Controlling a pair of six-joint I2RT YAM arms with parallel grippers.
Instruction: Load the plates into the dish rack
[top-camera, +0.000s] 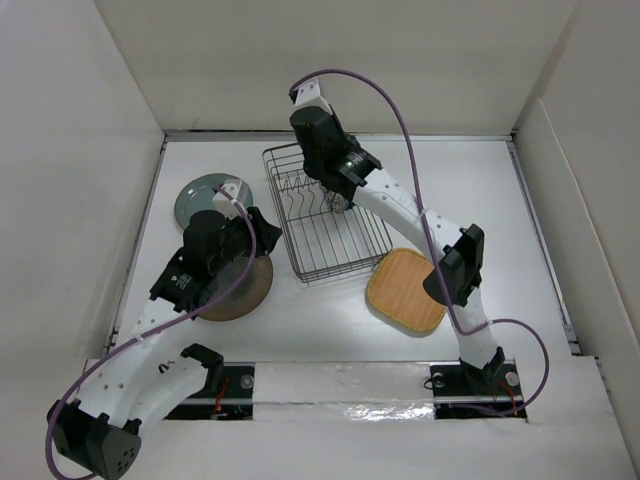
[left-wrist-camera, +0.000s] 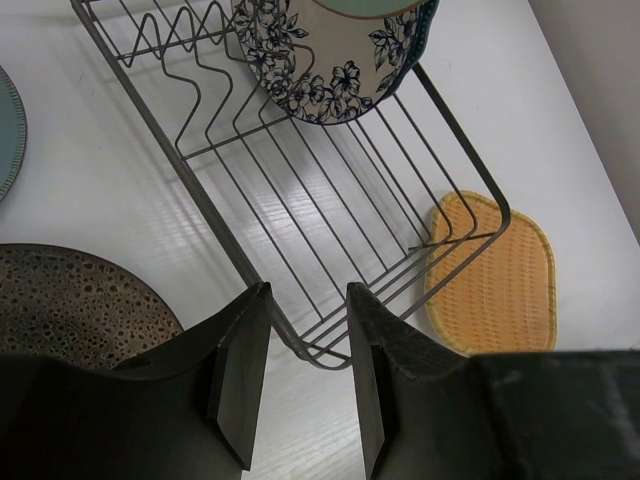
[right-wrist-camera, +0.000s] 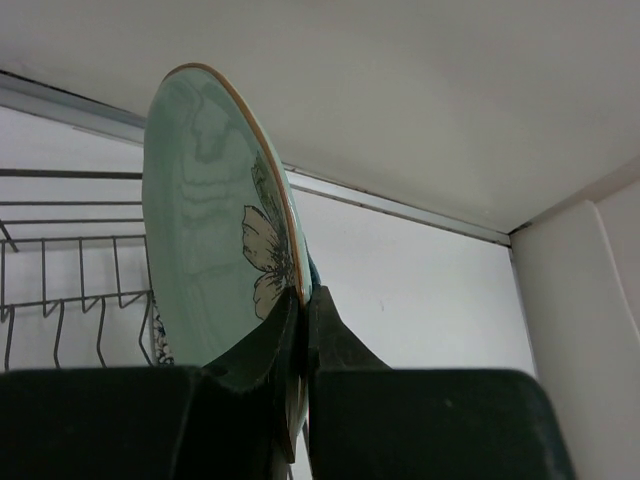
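- Clamps the rim of the patterned plate (right-wrist-camera: 205, 230) tight in the right gripper (right-wrist-camera: 303, 330), holding it upright on edge over the far half of the dish rack (top-camera: 330, 245).
- Cannot tell whether that plate's lower edge touches the prongs (left-wrist-camera: 190, 70) or hangs just above them.
- Hovers with the left gripper (left-wrist-camera: 300, 375) spread and empty over the rack's near corner, framing the corner wire between its two fingers in the left wrist view.
- Leaves bare wire floor across the near half of the rack, open from rim to rim.
- Finds the tan rounded-square plate (top-camera: 405, 290) flat on the table (top-camera: 480, 200), hard against the rack's near right corner; touching or just beside, cannot tell.
- Finds the brown plate (top-camera: 245, 290) flat under the left arm, near the rack's near left corner but apart from it.
- Finds the grey-green plate (top-camera: 200, 195) flat beyond the brown one, left of the rack.
- Leaves open table right of the rack, out to the side wall.
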